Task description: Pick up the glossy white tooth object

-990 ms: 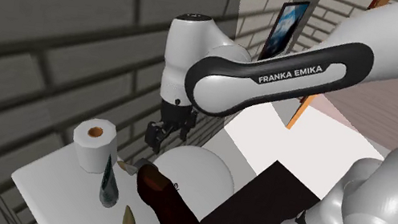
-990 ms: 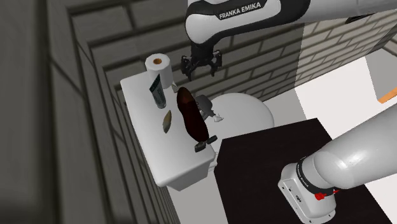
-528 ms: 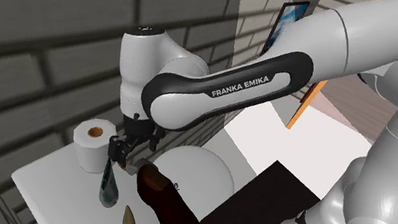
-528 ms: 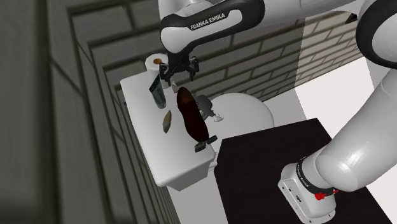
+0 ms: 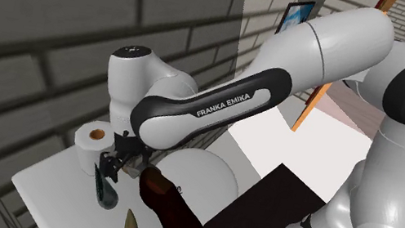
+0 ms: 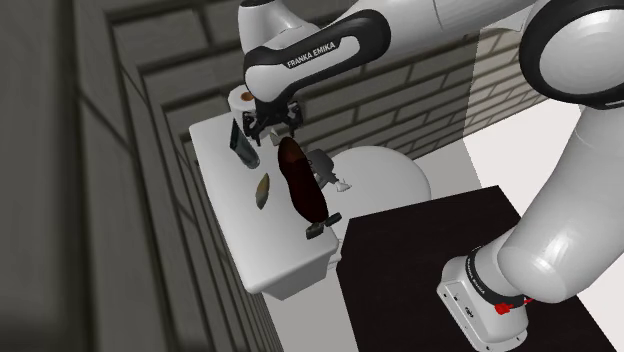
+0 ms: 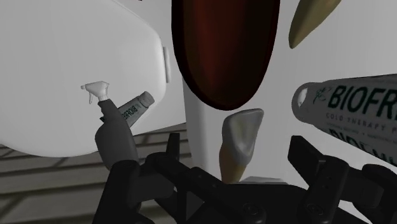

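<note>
The tooth (image 7: 240,141) has a glossy white crown and a yellowish root. It lies on the white tank top (image 6: 272,250), just off the end of a dark brown shoe (image 7: 226,51). My gripper (image 7: 236,154) hangs low over the tooth, and the two black fingers (image 7: 170,158) stand apart on either side without touching it. From the shoulder camera, the gripper (image 5: 112,168) sits between the toilet roll (image 5: 95,144) and the shoe (image 5: 170,207). In the second exterior view, the gripper (image 6: 266,122) is beside the roll (image 6: 243,98).
A tube lettered BIOFR (image 7: 350,105) lies close beside one finger. A tan tooth-like piece (image 6: 263,190) lies next to the shoe (image 6: 303,180). A small spray bottle (image 7: 121,114) lies beside the round white toilet lid (image 5: 200,175). A grey brick wall stands behind.
The arm swung to the shoulder view's left and came down, bringing the open gripper from above the lid's edge to low over the tank top by the roll.
</note>
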